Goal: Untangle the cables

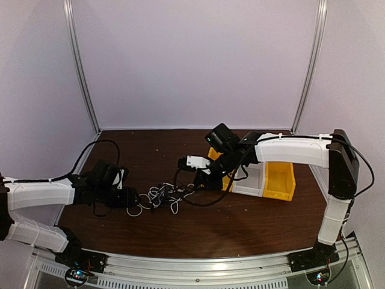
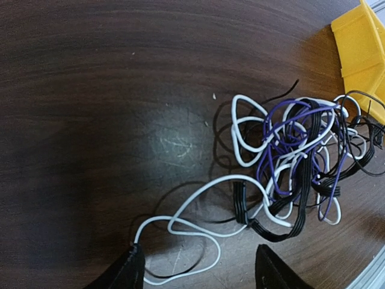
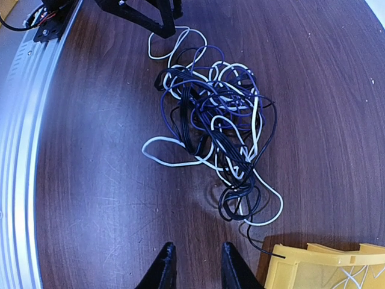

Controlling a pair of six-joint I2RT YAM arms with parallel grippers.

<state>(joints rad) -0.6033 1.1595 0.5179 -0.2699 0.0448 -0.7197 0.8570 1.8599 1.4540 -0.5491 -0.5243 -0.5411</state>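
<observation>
Left gripper (image 2: 198, 268) sits low over the table (image 1: 252, 223), jaws apart around a white loop, not pinching it. Cables (image 1: 161, 197) are one knotted clump mid-table. Right gripper (image 3: 194, 265) hovers above, jaws narrow, holding nothing, bin (image 1: 280, 180) beside it.

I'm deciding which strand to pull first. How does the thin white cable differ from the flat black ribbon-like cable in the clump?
The thin white cable is a single round strand; the flat black ribbon-like cable looks like several strands side by side. The white one throws wide loose loops out of the clump toward the left gripper; the black one stays folded within the clump. Both lie on the dark wooden table, tangled with a purple cable.
</observation>
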